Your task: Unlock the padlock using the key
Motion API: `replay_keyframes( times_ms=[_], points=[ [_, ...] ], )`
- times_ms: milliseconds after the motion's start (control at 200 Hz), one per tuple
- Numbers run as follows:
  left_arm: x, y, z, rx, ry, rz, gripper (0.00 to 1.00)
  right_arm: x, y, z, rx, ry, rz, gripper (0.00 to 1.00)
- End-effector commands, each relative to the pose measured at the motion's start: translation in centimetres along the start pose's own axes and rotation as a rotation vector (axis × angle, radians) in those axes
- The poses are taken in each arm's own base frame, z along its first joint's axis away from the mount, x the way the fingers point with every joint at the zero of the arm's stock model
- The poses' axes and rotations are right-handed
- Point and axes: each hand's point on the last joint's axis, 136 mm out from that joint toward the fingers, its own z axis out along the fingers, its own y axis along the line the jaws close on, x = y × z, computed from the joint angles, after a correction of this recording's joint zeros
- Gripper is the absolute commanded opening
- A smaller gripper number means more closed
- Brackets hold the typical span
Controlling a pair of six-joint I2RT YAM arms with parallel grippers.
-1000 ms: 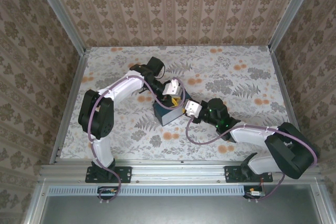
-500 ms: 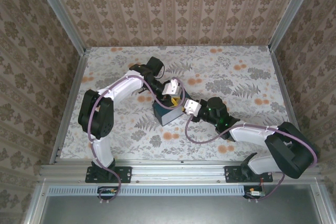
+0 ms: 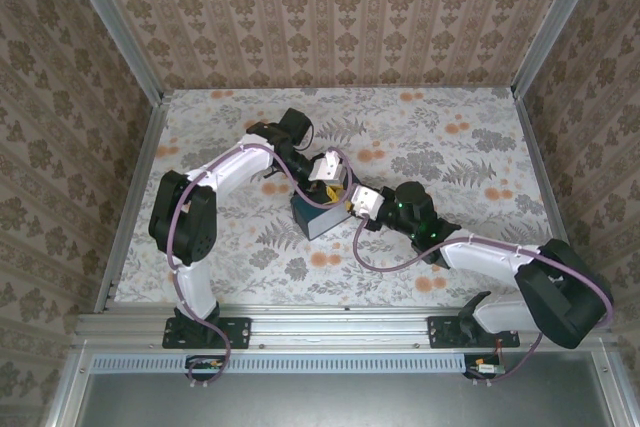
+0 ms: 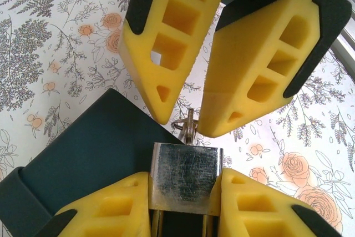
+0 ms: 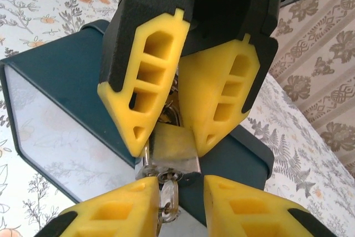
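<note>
The silver padlock (image 4: 186, 167) hangs over a corner of the dark blue box (image 4: 83, 159), and my left gripper (image 4: 186, 186) is shut on its body from both sides. The small key (image 5: 169, 197) is stuck in the underside of the padlock (image 5: 176, 145). My right gripper (image 5: 182, 190) stands open around the key. Its left finger (image 5: 119, 212) touches the key, while the right finger (image 5: 249, 209) stays apart from it. In the top view the left gripper (image 3: 327, 173) and right gripper (image 3: 356, 204) meet above the box (image 3: 318, 217).
The box stands mid-table on a flower-printed cloth (image 3: 470, 147). Patterned walls close the back and both sides. The two arms converge from left and right, their cables looping near the box.
The right arm has shifted slightly. The left arm and the box have not moved.
</note>
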Motion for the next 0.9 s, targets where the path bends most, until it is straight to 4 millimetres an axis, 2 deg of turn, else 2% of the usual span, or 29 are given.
replay_keyframes(
  times_ms=[0,225,430,895],
  points=[
    [1.7,-1.2,0.6,0.054,0.03,-0.067,0.26,-0.4,-0.6,-0.6,0.016,0.012,-0.001,0.28],
    [1.6,-1.1,0.5,0.048,0.03,-0.066,0.26,-0.5,-0.8,-1.4,0.006,0.002,0.021,0.28],
    [1.5,-1.1,0.6,0.049,0.029,-0.064,0.26,-0.1,0.0,-0.6,-0.053,0.006,0.041,0.27],
    [1.7,-1.1,0.7,0.05,0.03,-0.069,0.25,-0.7,-0.5,0.4,-0.039,-0.031,0.09,0.24]
  ],
)
